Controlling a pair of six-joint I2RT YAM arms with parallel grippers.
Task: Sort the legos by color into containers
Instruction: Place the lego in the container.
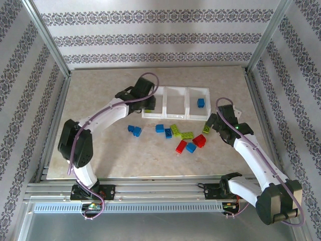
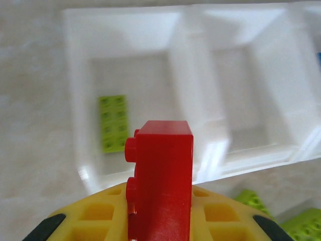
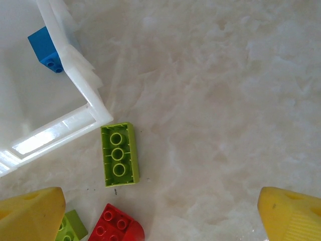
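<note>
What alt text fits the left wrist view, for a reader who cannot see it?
The left gripper clamps a red studded plastic brick above the near rim of a white translucent three-compartment tray. A lime green studded brick lies flat in the compartment at the view's left.

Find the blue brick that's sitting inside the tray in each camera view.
Top external: the blue brick lies in the right compartment, right of centre in the picture.
Left wrist: a blue sliver at the right edge, probably that brick.
Right wrist: upper left, just inside the tray's corner.
Shared landmark: the white tray.
</note>
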